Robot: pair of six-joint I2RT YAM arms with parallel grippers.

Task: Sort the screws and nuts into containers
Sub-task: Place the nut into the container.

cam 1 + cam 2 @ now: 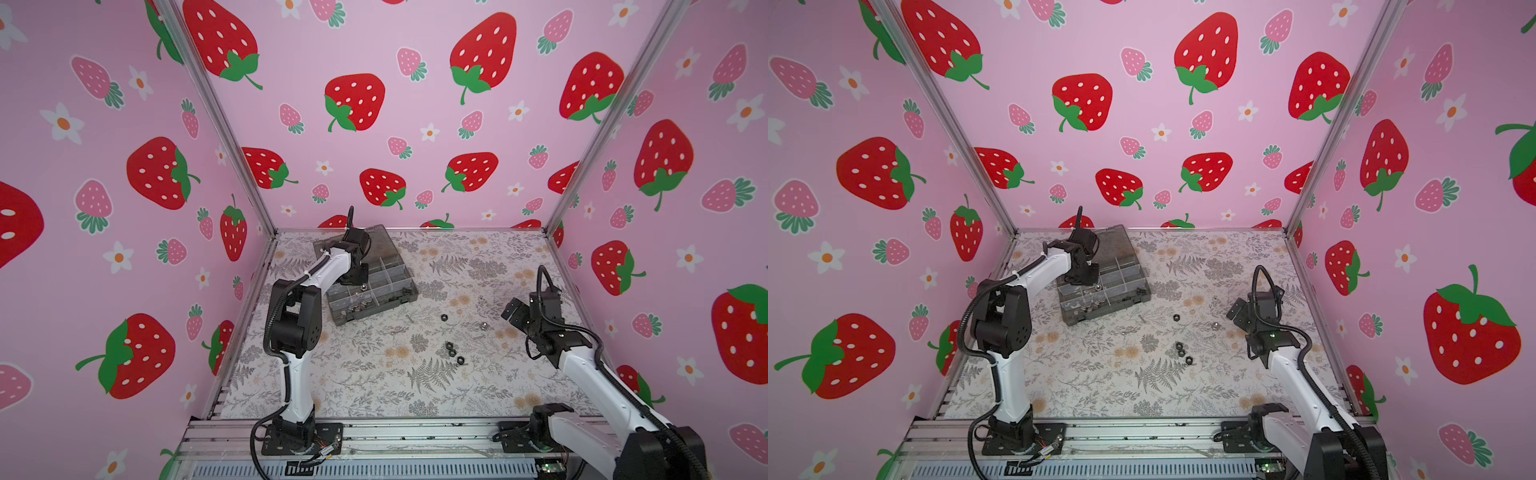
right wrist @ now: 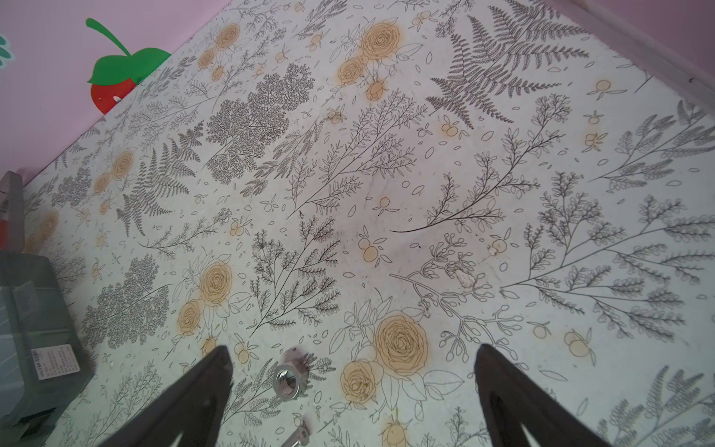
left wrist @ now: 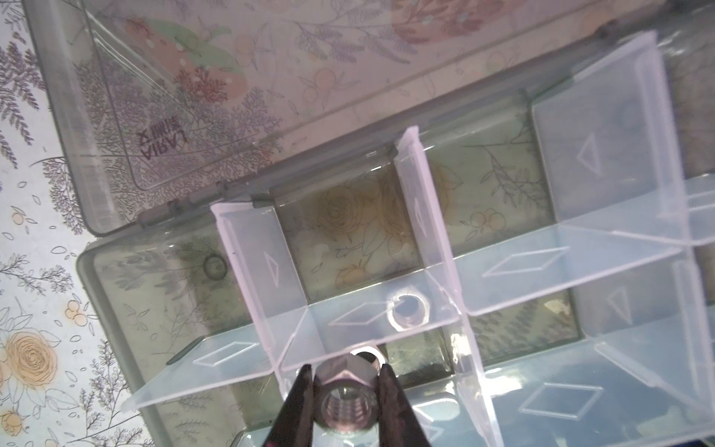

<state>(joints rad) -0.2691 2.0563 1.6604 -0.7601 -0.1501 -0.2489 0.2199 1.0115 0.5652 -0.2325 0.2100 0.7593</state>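
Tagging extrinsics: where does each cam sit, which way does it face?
Top view: above and behind the arm bases, facing down toward the back wall; both arms, left gripper over the organiser box.
Top view: same head, nearly equal scene; both arms, right gripper, black hex nuts.
Left wrist: on the left arm, looking into the compartments; left gripper shut on the held silver nut.
Right wrist: low over the floral table; open right gripper, loose silver nut.
Shared: top views and right wrist show the loose silver nut.
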